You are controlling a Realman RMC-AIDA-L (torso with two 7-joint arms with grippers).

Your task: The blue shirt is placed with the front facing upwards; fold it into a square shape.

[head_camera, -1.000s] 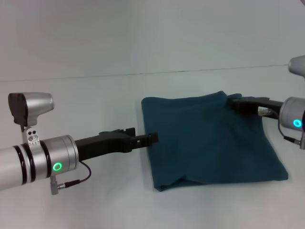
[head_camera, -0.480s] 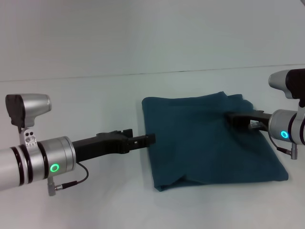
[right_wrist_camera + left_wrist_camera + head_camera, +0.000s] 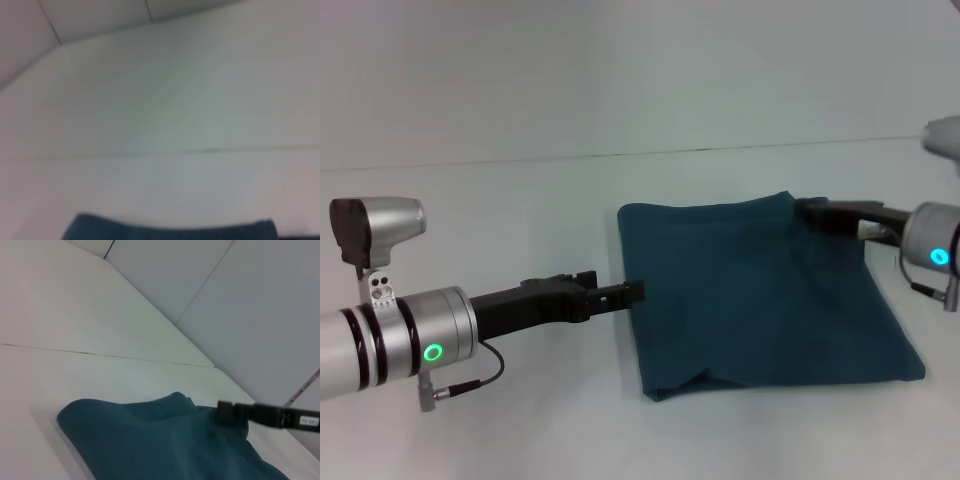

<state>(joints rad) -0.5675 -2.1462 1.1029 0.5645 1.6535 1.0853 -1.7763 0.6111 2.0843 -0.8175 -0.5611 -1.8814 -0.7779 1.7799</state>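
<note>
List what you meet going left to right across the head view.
Left arm's wrist → left gripper at the shirt's left edge → blue shirt on the table → right gripper at the shirt's far right corner → right arm's wrist.

A pale, matte surface (image 3: 520, 220) carries the scene, with a thin dark seam running across it towards the far side. Directly on it lies the blue shirt (image 3: 760, 300), folded into a roughly square bundle, its plain side up. The cloth lies mostly flat, with soft wrinkles and a small tuck at the near left corner.
</note>
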